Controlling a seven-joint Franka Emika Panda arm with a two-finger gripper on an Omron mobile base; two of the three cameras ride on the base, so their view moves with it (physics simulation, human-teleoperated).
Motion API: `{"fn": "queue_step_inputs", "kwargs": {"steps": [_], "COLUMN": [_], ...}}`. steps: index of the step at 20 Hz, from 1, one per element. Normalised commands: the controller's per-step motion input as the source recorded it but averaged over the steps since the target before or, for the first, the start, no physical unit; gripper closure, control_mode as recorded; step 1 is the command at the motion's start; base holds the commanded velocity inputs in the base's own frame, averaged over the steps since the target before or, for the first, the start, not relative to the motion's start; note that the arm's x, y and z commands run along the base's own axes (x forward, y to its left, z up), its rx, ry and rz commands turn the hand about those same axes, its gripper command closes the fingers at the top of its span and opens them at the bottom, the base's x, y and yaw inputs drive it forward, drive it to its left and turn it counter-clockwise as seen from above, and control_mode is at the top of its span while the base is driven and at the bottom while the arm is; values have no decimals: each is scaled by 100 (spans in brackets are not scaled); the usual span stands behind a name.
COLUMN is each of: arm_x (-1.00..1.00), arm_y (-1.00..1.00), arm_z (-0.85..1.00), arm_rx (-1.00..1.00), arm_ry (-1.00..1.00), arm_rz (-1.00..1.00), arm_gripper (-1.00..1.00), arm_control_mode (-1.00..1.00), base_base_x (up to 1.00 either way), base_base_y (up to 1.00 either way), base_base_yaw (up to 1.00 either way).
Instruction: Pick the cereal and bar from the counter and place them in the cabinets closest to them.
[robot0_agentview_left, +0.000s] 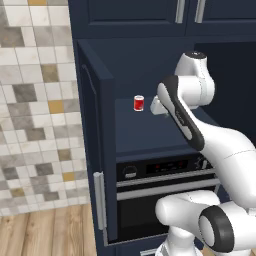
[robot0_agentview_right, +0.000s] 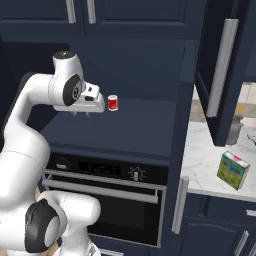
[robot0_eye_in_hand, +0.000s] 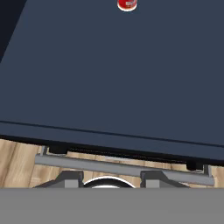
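Jaws open with nothing between them, the gripper (robot0_agentview_right: 82, 114) hangs just above the dark shelf (robot0_agentview_right: 125, 127) of the open navy cabinet (robot0_agentview_left: 97, 150), pointing down. A red can (robot0_agentview_right: 113, 103) with a white band stands on that shelf near the jaws, a little farther in. Below the shelf sits the black oven (robot0_agentview_right: 107, 200) with its silver handle. Well off to the gripper's right, the cereal (robot0_agentview_right: 233, 170) box rests tilted on the marble counter (robot0_agentview_right: 200, 165). I can't spot the bar anywhere.
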Motion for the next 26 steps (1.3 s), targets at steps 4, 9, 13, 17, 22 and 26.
{"fn": "queue_step_inputs", "kwargs": {"steps": [4,9,13,17,22,26], "arm_x": [-4,0,0,0,0,0], "arm_y": [0,0,0,0,0,0], "arm_z": [0,0,0,0,0,0], "arm_rx": [0,0,0,0,0,0], "arm_ry": [2,0,0,0,0,0], "arm_rz": [-1,0,0,0,0,0], "arm_gripper": [-100,-100,-100,-100,-100,-100], "arm_control_mode": [-100,-100,100,100,100,100], "base_base_x": [0,0,0,-22,-43,-48], "base_base_y": [0,0,0,0,0,-4], "base_base_yaw": [0,0,0,0,0,-1]}}
